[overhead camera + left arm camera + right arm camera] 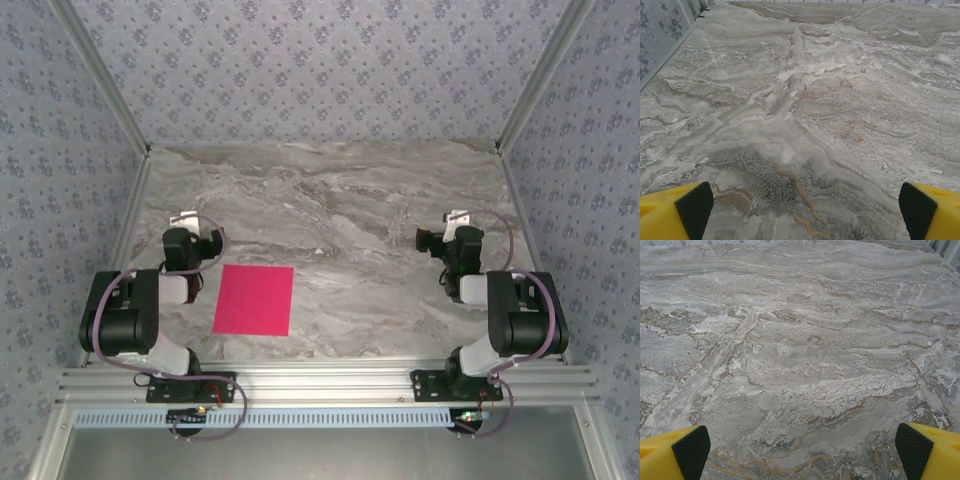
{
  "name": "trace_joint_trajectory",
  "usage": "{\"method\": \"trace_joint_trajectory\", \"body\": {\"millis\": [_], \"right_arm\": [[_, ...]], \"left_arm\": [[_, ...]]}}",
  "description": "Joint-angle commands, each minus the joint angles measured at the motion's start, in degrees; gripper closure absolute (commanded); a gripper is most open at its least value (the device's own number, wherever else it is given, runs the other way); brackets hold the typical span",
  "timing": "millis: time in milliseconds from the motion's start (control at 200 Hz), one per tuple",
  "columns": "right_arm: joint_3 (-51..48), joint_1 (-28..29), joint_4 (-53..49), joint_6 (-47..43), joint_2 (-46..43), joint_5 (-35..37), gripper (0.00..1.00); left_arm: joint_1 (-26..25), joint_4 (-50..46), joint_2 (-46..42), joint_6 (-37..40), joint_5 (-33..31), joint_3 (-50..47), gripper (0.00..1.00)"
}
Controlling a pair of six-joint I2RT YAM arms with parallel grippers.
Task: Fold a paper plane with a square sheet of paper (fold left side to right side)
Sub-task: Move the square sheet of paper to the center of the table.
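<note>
**Pink paper flat near the left arm; both arms tucked in, jaws wide apart.**

Nearest, a metal rail (330, 382) runs along the table's edge and carries both arm bases. Just past it, near left, the paper (254, 299) lies flat on the marble table (350, 200) as a plain square. It sits just right of the left arm (130, 320) and apart from it. That arm is bent sharply at the elbow above its base. The left gripper (188, 224) points far, over bare marble just beyond the paper's far-left corner. The right arm (515, 315) mirrors it on the right, and the right gripper (450, 228) is well apart from the paper. From each wrist, yellow fingers with black pads (695, 207) sit at the lower corners, jaws spread wide over the marble. Farthest, patterned walls (320, 70) close in the table left, right and far.
</note>
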Motion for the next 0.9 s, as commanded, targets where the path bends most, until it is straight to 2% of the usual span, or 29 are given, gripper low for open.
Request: {"method": "trace_joint_trajectory", "body": {"millis": [0, 894], "right_arm": [[0.2, -0.3, 1.5, -0.7, 0.5, -0.1, 0.0], [0.4, -0.6, 1.3, -0.5, 0.5, -0.7, 0.0]], "left_arm": [[-0.3, 0.3, 0.0, 0.7, 1.0, 1.4, 0.02], [0.0, -0.5, -0.5, 0.0, 0.1, 1.7, 0.02]]}}
